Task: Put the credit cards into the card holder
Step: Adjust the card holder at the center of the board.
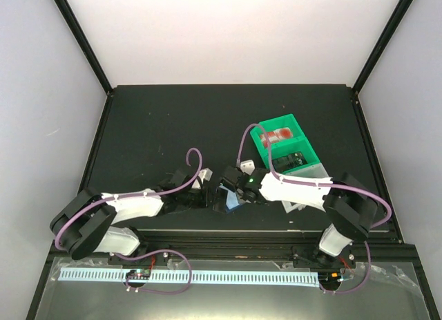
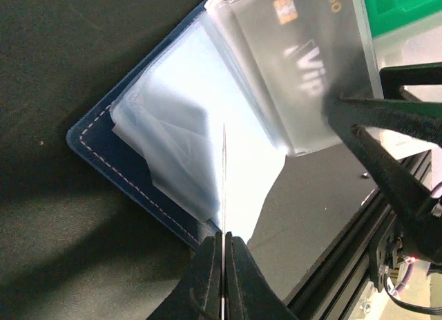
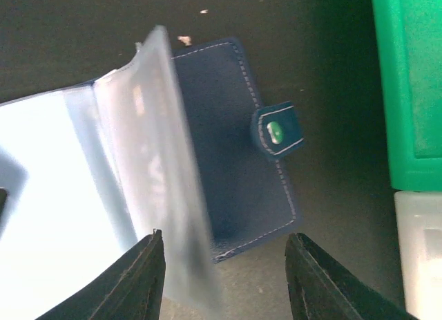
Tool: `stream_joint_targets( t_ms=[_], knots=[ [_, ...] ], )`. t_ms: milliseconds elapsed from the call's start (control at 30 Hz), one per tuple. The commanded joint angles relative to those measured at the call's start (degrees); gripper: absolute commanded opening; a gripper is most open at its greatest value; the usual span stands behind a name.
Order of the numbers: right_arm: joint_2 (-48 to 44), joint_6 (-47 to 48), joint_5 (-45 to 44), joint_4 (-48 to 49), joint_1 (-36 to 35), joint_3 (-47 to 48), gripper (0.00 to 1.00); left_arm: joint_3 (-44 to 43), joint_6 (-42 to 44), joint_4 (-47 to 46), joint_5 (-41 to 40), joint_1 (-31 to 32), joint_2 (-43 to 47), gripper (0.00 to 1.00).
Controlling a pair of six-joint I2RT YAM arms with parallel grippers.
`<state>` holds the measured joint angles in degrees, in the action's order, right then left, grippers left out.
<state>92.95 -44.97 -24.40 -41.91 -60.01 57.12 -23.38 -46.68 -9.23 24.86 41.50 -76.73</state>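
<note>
- Top external view: black worktop (image 1: pixel 152 126) inside pale walls, carrying every item below.
- Left arm (image 1: pixel 131 206): reaches in from the near left corner toward the middle of the worktop. Left fingers (image 2: pixel 207 271) are pressed together, pinching the holder by one thin clear leaf (image 2: pixel 224 168), seen edge-on in the left wrist view.
- Right arm (image 1: pixel 297 189): reaches in from the near right and meets the left arm over the holder. Right fingers (image 3: pixel 138 278) are spread. A frosted clear pocket runs just beside one finger; the other stands apart from it, over the black worktop just off the navy cover's corner. In the left wrist view one right finger touches the near corner of that pocket.
- Green bin (image 1: pixel 260 146): right of centre, beyond the right arm. A red-and-white card (image 1: pixel 280 135) lies in its far part. A dark thing sits in its near part, too small to tell.
- White bin (image 3: pixel 420 251): touching the green bin's near side, partly under the right arm.
- Holder (image 3: pixel 228 147): navy, folded open near the worktop's front edge between the two sets of fingers. Its clear pockets are fanned upward.
- Card (image 2: pixel 297 64): grey, lettered "VIP", with an orange chip mark. It shows through the frosted pocket; whether it is fully seated I cannot tell.
- Snap tab (image 3: pixel 277 133): navy with a green stud, unfastened on the cover's edge toward the bins.
</note>
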Motion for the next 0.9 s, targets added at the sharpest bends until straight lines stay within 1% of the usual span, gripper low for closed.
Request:
stream_joint_targets(
  t_ms=[0, 200, 300, 400, 533, 633, 733, 867],
  knots=[
    [1.69, -1.17, -6.33, -2.58, 0.85, 1.6, 0.5, -2.16, 1.29, 1.52, -1.82, 0.34, -0.2, 0.02],
    [5.07, 3.08, -1.25, 3.94, 4.39, 0.49, 0.5, -2.54, 1.63, 3.47, -2.94, 0.34, 1.37, 0.01],
    [4.78, 5.16, 2.67, 7.03, 6.3, -0.5, 0.49, -2.72, 1.76, 4.18, -3.52, 0.35, 2.73, 0.01],
    [3.13, 6.76, 4.13, 8.19, 8.02, -0.53, 0.47, -3.06, 1.93, 5.19, -4.47, 0.35, 4.39, 0.02],
    [3.03, 9.59, 11.45, 10.88, 11.33, -0.75, 0.38, -3.55, 2.01, 6.08, -5.77, 0.36, 5.6, 0.02],
    [4.23, 10.24, 12.85, 11.52, 11.86, -0.74, 0.35, -3.7, 1.94, 6.65, -6.42, 0.34, 6.13, 0.02],
    [5.47, 10.23, 12.27, 11.35, 12.65, -0.87, 0.36, -3.44, 1.89, 7.04, -7.23, 0.36, 6.94, 0.02],
    [5.52, 10.39, 10.96, 11.42, 14.6, -2.18, 0.43, -3.3, 2.02, 7.74, -7.63, 0.34, 7.78, 0.02]
  ],
)
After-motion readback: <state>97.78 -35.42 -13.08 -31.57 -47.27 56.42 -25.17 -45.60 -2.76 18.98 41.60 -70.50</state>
